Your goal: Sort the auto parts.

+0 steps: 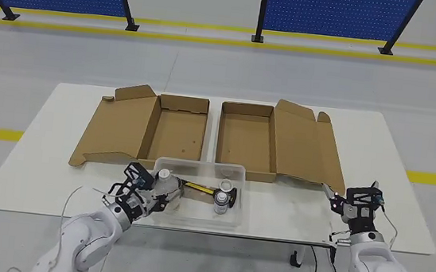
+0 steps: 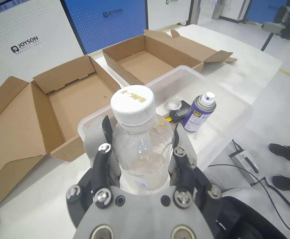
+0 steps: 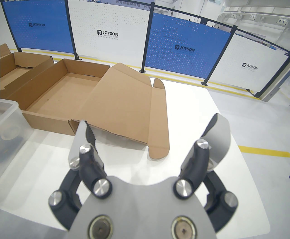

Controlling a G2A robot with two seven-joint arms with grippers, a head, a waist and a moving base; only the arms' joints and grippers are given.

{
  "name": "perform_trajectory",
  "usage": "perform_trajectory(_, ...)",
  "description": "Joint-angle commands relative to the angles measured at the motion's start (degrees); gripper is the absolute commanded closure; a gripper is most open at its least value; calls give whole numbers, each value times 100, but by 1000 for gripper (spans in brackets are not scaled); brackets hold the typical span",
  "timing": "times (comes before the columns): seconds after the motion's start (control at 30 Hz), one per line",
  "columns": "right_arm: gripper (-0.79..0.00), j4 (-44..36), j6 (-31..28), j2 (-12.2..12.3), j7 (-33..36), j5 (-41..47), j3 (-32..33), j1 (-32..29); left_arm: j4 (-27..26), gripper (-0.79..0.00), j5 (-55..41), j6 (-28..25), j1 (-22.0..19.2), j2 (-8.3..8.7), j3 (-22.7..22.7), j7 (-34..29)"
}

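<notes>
My left gripper point(image 2: 141, 133) is shut on a clear plastic bottle point(image 2: 142, 154) with a white cap point(image 2: 132, 104), held at the near left corner of the clear plastic bin point(image 2: 228, 99). From above, that gripper point(image 1: 151, 186) sits at the bin's point(image 1: 199, 166) left end. Inside the bin stand a blue spray can point(image 2: 199, 113), a metal ring point(image 2: 172, 104) and a black digital caliper point(image 2: 181, 112). Two open cardboard boxes point(image 1: 178, 132) point(image 1: 246, 139) lie behind the bin. My right gripper point(image 3: 149, 129) hangs open and empty over the table's right front, near the right box's flap point(image 3: 126, 108).
The white table point(image 1: 408, 156) has bare room at its right end and along the front edge. Cables and a grey power unit point(image 2: 247, 163) lie on the floor below. Blue and white fence panels stand behind the table.
</notes>
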Motion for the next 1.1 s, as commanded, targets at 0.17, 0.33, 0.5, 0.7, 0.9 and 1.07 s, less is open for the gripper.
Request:
perform_trajectory(0.17,-785,0,0,0,0,0,0,0,-497,0,-678,-418,71,37,-192,-230)
perform_trajectory(0.33,-785,0,0,0,0,0,0,0,-742,0,-785,-739,122,71,-268,-295)
perform_trajectory(0.5,-785,0,0,0,0,0,0,0,-790,0,-760,-872,156,92,-295,-236)
perform_trajectory(0.7,-785,0,0,0,0,0,0,0,-771,0,-723,-937,133,110,-286,-205)
perform_trajectory(0.9,-785,0,0,0,0,0,0,0,-671,0,-469,-511,-117,97,-244,-13)
perform_trajectory(1.07,-785,0,0,0,0,0,0,0,-449,0,-383,128,-650,43,-26,134)
